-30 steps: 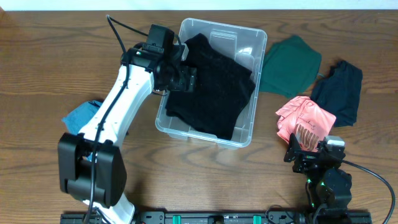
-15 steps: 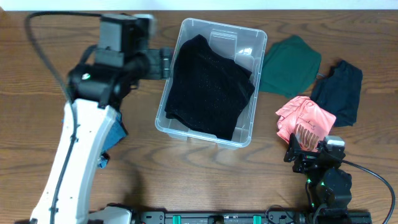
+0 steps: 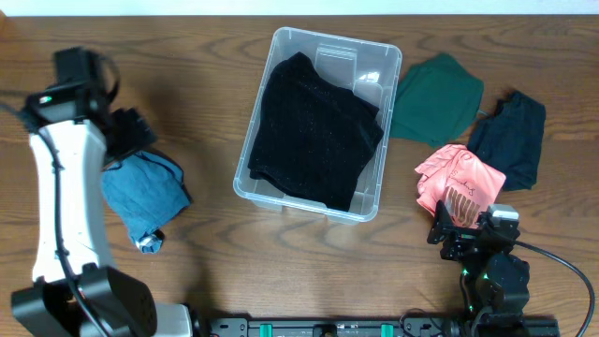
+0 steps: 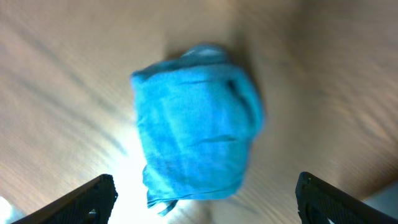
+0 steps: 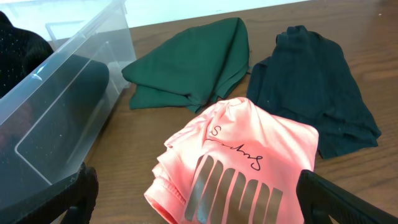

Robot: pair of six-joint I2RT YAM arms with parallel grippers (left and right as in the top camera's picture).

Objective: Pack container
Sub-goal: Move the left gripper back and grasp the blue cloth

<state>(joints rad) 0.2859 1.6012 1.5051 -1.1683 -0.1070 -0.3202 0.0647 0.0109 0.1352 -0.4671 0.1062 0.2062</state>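
- Blue cloth (image 3: 142, 192) is lying directly beneath your left hand (image 4: 208, 198), which is hanging released and empty.
- Container (image 3: 372, 192) is sitting off to its right.

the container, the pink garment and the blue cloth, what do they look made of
The container looks like clear, glossy hard plastic: the black garment shows through its walls. The pink garment seems a smooth, slightly shiny synthetic knit with a printed logo. The blue cloth looks like soft matt fabric; the blurred view hides its weave.
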